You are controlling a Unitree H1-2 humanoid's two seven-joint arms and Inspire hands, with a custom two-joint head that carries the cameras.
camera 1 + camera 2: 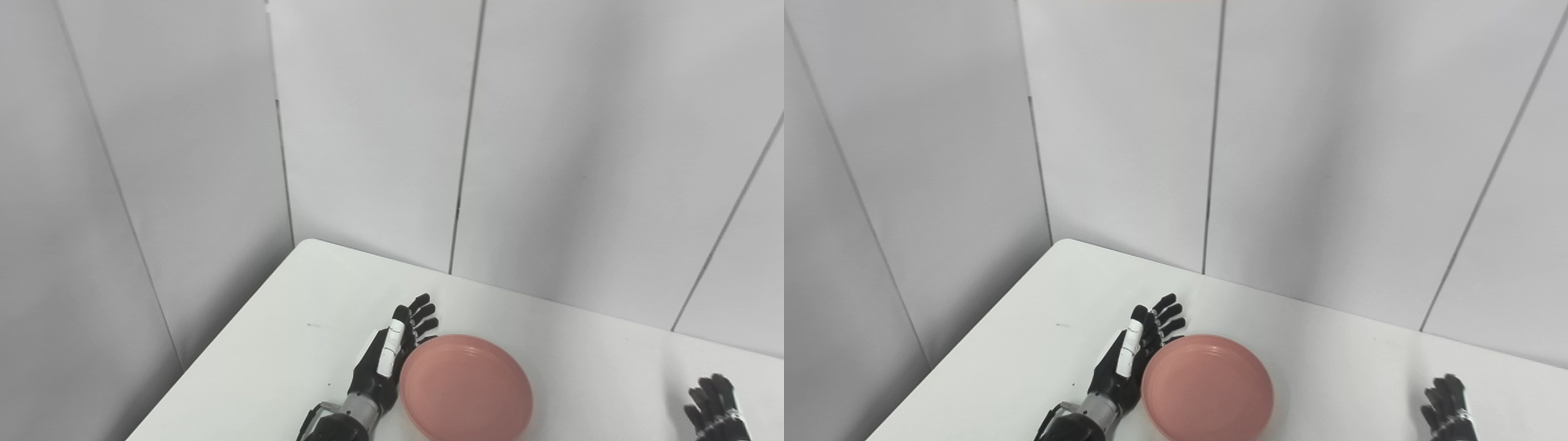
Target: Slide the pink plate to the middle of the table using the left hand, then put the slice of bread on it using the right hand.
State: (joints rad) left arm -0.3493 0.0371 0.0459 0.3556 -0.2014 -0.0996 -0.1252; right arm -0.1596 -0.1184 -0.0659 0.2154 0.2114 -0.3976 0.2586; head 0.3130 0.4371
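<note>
The round plain pink plate (pixel 467 389) sat low in the frame on the white table (pixel 294 331); both hands (pixel 392 355) (pixel 713 407) were black, walls pale grey.

Soft, even light is falling from above; the round pink plate (pixel 467 389) is casting only faint shadow, everything staying sharp.

Left hand (pixel 1133 355) flat, fingers spread, against left rim of pink plate (pixel 1208 387); right hand (pixel 1448 401) apart at table (pixel 1029 349) right, fingers extended.

Two side-by-side head views, angled down, sharing table (pixel 294 343)
</note>
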